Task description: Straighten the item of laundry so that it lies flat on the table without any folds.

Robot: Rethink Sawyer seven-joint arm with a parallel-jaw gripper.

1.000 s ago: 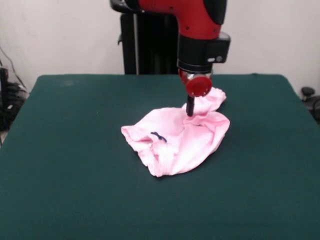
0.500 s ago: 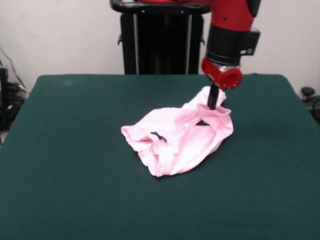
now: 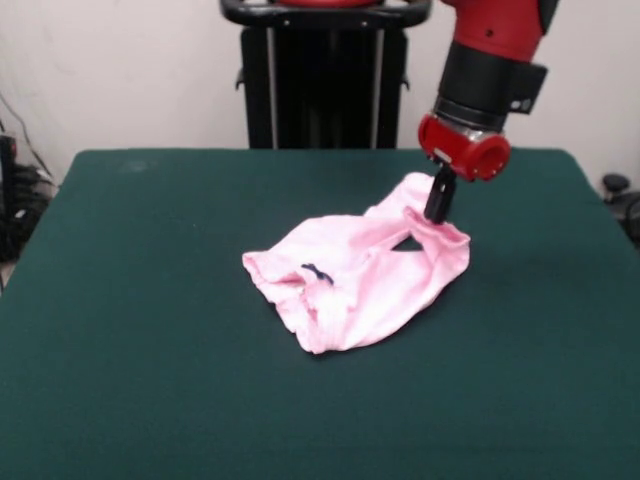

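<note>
The pale pink baby pants [image 3: 345, 285] lie crumpled in the middle of the dark green table [image 3: 140, 350]. The small dark blue bow [image 3: 317, 272] shows at the waistband on the left part of the heap. My gripper [image 3: 436, 212] hangs from the red and black arm at the garment's upper right end. It is shut on a leg of the pants and holds that end slightly raised and stretched to the right, with a dark gap under the pulled fold. The rest of the garment stays bunched with folds.
The black pedestal [image 3: 320, 90] stands behind the table's far edge. Cables and dark equipment [image 3: 15, 200] sit off the table at the left, and a small black object [image 3: 615, 185] at the right.
My gripper has moved right and slightly away from the garment's middle, dragging the held leg with it. That end of the pants has stretched out to the right; the waistband part has not moved.
</note>
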